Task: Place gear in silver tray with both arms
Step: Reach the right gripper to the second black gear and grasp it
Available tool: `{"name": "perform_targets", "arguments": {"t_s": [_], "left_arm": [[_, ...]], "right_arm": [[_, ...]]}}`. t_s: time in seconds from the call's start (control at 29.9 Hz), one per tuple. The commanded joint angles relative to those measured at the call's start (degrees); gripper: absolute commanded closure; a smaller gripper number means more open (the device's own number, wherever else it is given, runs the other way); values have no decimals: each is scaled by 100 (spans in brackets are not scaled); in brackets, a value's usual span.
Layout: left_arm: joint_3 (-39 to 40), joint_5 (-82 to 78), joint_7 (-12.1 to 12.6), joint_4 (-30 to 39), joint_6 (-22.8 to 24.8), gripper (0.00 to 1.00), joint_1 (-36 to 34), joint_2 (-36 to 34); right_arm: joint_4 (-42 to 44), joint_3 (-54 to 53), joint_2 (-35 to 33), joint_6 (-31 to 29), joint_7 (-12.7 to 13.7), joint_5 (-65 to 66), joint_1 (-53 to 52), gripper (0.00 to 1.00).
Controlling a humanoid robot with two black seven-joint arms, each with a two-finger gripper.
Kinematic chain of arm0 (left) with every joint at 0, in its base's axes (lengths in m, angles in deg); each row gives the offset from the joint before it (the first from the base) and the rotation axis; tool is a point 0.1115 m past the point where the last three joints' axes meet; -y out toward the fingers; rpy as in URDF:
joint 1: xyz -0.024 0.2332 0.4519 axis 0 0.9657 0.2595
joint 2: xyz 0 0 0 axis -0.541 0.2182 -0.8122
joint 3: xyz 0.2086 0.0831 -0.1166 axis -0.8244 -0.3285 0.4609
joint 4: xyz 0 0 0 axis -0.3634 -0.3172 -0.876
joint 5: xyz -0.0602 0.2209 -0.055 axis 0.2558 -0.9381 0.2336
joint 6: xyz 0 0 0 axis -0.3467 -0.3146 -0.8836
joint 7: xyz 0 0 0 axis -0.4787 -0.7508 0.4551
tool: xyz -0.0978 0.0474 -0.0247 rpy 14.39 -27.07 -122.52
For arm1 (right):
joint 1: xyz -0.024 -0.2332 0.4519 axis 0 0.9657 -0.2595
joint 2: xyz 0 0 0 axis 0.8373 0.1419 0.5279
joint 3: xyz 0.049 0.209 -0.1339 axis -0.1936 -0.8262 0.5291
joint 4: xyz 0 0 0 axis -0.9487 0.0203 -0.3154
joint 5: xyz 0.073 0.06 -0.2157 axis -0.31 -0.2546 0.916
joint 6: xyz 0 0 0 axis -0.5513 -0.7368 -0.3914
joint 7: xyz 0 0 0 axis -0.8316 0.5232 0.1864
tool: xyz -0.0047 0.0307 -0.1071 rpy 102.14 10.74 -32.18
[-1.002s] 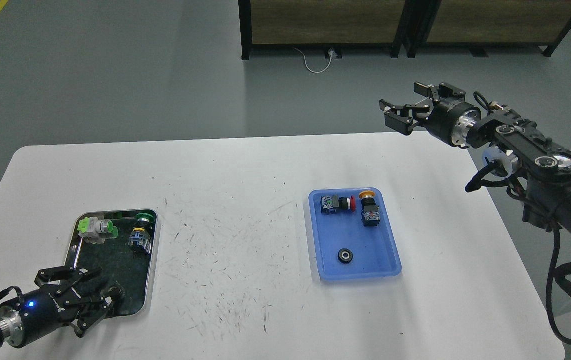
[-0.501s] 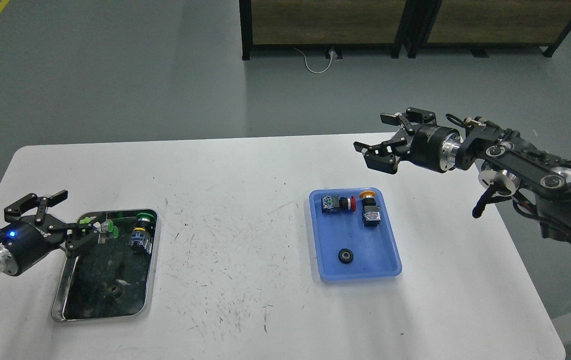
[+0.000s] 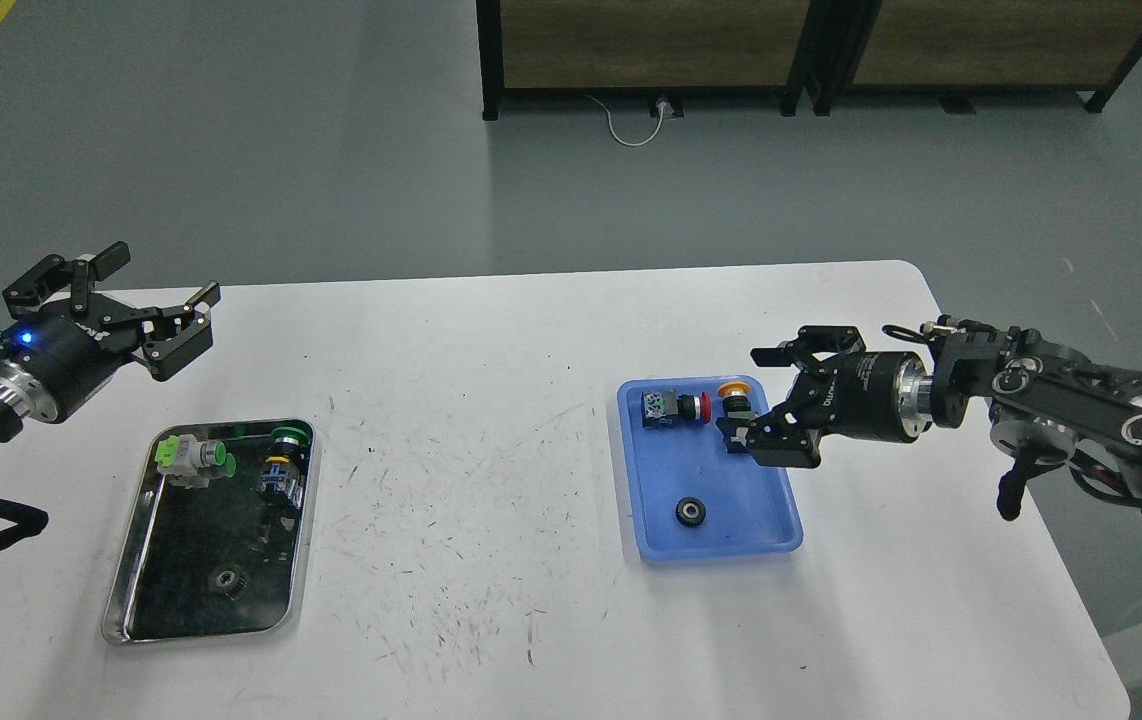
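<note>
The silver tray [image 3: 131,600] lies at the table's left front. It holds a small dark gear [image 3: 227,578] near its front, plus two green-capped switches. A black round gear [image 3: 691,512] lies in the front of the blue tray [image 3: 766,535]. My left gripper [image 3: 166,300] is open and empty, raised behind the silver tray at the table's far left. My right gripper [image 3: 753,395] is open and empty, low over the right rear of the blue tray, next to a yellow-capped switch [image 3: 736,410], behind and to the right of the black gear.
A red-capped switch [image 3: 671,408] lies in the rear of the blue tray. A light-green switch [image 3: 193,460] and a dark green-topped switch [image 3: 283,462] lie in the rear of the silver tray. The white table's right edge [image 3: 1051,560] runs close to my right arm.
My left gripper has risen from the silver tray's front and drawn back to the far left, leaving the small gear in the tray. My right gripper has come down and left over the blue tray.
</note>
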Motion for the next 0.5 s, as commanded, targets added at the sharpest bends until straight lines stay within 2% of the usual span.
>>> {"name": "perform_targets", "arguments": {"t_s": [0.0, 0.47], "left_arm": [[11, 0, 10, 3, -82, 2, -36, 82], [11, -9, 10, 3, -170, 2, -44, 161]], "right_arm": [[12, 141, 113, 8, 0, 135, 190, 6], [662, 159, 974, 271, -9, 558, 718, 6]]}}
